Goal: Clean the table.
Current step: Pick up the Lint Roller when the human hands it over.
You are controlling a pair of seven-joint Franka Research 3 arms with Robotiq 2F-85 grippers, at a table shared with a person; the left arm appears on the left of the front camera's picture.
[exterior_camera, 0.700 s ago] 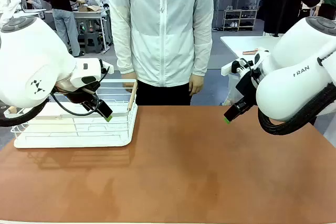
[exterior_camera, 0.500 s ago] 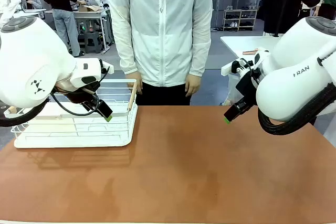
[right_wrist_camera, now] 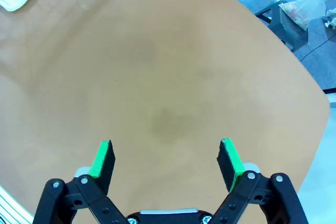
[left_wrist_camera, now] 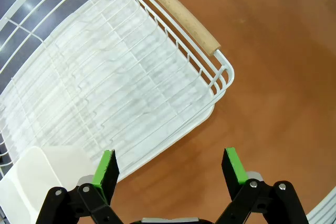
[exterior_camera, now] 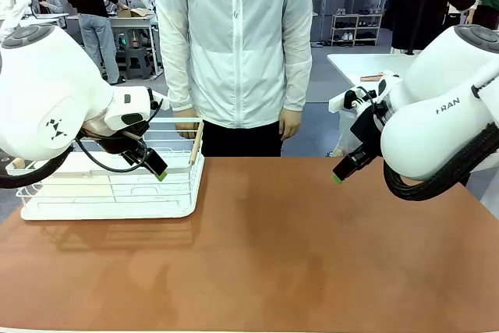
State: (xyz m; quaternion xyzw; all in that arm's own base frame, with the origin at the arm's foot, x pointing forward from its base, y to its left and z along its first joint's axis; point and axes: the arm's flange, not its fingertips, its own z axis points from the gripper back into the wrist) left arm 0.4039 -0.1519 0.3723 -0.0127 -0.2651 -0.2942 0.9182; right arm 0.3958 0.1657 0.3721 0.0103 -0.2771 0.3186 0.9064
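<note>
Jaws on both arms stand wide apart with nothing between them. The left gripper (left_wrist_camera: 169, 156) hangs over a corner of the white wire basket (left_wrist_camera: 121, 93), one pad above its rim and the other above bare tabletop. The right gripper (right_wrist_camera: 167, 153) hovers over the right part of the table (exterior_camera: 296, 255), well apart from anything. The table runs across the whole foreground, its reddish-brown top bare except for the basket at its far left corner. A white box (left_wrist_camera: 37, 177) sits inside the basket, and a person's hand (exterior_camera: 187, 124) is close to the basket's wooden handle (exterior_camera: 196, 143).

By my judgement little is left but the basket itself, so the step is probably to leave it there and draw both arms back empty. To do that well, the left arm should keep clear of the hand. It should also stay clear of the rim and handle as it draws back, so the basket does not slide. Faint darker marks (right_wrist_camera: 165, 121) on the top may want wiping.
</note>
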